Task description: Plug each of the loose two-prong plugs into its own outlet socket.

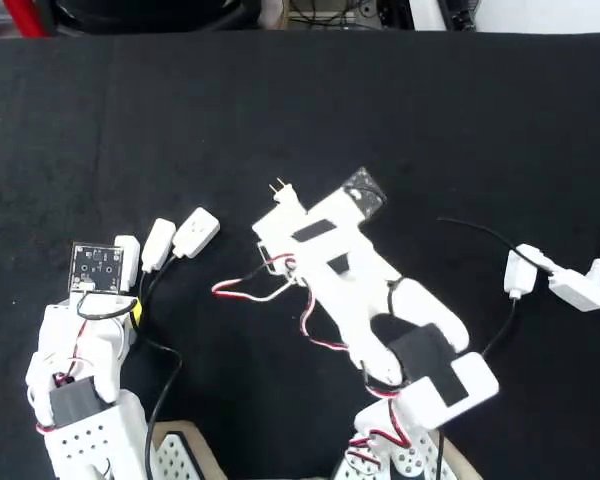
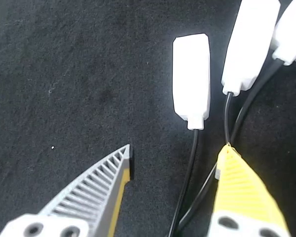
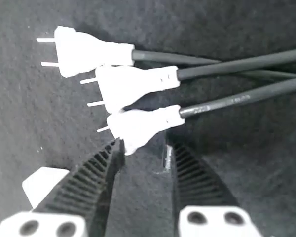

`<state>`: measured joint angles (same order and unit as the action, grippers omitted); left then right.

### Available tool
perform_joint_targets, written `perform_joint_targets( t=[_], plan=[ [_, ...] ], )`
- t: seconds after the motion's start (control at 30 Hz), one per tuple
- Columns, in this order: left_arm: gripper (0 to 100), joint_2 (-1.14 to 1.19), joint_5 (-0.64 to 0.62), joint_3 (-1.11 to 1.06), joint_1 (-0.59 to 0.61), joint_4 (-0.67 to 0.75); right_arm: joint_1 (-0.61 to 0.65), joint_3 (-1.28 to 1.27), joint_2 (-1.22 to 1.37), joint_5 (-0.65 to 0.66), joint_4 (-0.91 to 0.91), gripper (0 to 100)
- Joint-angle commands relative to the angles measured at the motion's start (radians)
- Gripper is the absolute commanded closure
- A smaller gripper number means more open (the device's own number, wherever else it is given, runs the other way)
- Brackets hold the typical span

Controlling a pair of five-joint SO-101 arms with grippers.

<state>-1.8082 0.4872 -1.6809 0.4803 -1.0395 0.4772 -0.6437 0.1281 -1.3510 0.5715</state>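
Observation:
Three white two-prong plugs on black cables lie side by side on the black cloth in the right wrist view. My right gripper is open, and the nearest plug lies just past its black fingertips, partly between them. The high view has this gripper at mid-table with one plug's prongs showing at its tip. My left gripper is open at the near left, with a white outlet socket just ahead of it. Two more sockets lie beside that one, the row visible from above.
Two white connector pieces on black cable lie at the right side. Black cables run over the black cloth and are hard to see. The far half of the table is bare cloth.

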Motion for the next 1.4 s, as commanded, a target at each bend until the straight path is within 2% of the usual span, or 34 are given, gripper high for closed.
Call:
perform_joint_targets(
  t=[0.0, 0.13, 0.37, 0.8, 1.37],
  plan=[
    [72, -0.012, 0.005, -0.018, -0.013, 0.000, -0.020, 0.114, 0.090, -0.041, 0.089, 87.1],
    [72, -0.012, 0.005, -0.018, -0.013, 0.000, -0.032, 0.159, 0.096, -0.040, 0.167, 87.1],
    [72, -0.012, 0.005, -0.018, -0.013, 0.000, -0.114, 0.163, 0.104, -0.041, 0.126, 87.4],
    [72, -0.012, 0.005, -0.018, -0.013, 0.000, -0.187, 0.173, 0.105, -0.037, 0.086, 87.1],
    [72, -0.012, 0.005, -0.018, -0.013, 0.000, -0.227, 0.213, 0.150, -0.061, 0.083, 87.5]
  ],
)
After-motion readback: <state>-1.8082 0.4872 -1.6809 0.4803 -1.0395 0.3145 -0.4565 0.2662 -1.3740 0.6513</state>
